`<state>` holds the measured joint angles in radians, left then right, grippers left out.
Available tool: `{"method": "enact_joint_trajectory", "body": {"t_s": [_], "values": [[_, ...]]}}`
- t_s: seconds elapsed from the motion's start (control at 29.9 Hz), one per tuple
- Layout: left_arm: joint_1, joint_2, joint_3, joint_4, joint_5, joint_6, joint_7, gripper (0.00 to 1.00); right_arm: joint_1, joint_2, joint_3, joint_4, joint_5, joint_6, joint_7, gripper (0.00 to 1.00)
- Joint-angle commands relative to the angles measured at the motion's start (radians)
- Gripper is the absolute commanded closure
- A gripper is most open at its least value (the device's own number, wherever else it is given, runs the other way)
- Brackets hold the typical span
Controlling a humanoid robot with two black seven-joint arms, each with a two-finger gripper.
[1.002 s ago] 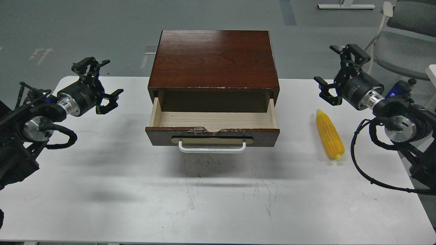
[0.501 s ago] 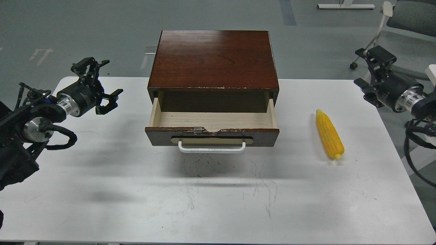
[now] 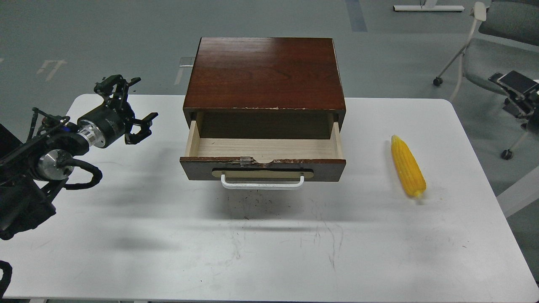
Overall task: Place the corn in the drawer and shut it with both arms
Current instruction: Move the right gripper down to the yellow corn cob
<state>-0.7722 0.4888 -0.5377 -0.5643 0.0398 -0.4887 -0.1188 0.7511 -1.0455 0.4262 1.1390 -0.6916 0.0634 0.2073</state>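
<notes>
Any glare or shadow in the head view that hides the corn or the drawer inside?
Head view: glare only on the cabinet top; corn sharp and evenly lit; drawer floor lit, its back recess in shadow; soft shadows on the table.

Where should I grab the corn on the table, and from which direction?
Grip the corn across its thick middle, coming straight down from above. It lies flat on the white table, running near to far, so the fingers should close left-right across its narrow width. Nothing crowds it; the open drawer sits well left.
</notes>
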Motion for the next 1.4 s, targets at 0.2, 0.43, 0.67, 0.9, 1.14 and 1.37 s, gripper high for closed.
{"method": "enact_joint_trajectory", "body": {"t_s": [0.2, 0.43, 0.67, 0.9, 1.14, 1.37], "values": [[-0.002, -0.001, -0.002, 0.000, 0.000, 0.000, -0.002, 0.02, 0.028, -0.002, -0.061, 0.131, -0.104, -0.065, -0.015, 0.03], [-0.004, -0.006, -0.002, 0.000, 0.002, 0.000, -0.002, 0.02, 0.040, 0.032, -0.135, 0.159, -0.260, -0.080, -0.376, 0.15], [-0.004, -0.007, -0.001, 0.000, 0.002, 0.000, -0.028, 0.02, 0.083, 0.124, -0.198, 0.160, -0.244, -0.085, -0.439, 0.32], [-0.007, -0.007, -0.001, 0.000, 0.002, 0.000, -0.045, 0.02, 0.146, 0.124, -0.219, 0.157, -0.031, -0.073, -0.275, 0.00], [-0.007, -0.003, 0.004, 0.000, 0.002, 0.000, -0.044, 0.02, 0.189, 0.172, -0.432, 0.148, -0.321, -0.091, -0.270, 0.00], [-0.006, -0.013, 0.004, 0.000, 0.002, 0.000, -0.045, 0.02, 0.223, 0.234, -0.514, 0.088, -0.513, -0.148, -0.275, 0.01]]}}
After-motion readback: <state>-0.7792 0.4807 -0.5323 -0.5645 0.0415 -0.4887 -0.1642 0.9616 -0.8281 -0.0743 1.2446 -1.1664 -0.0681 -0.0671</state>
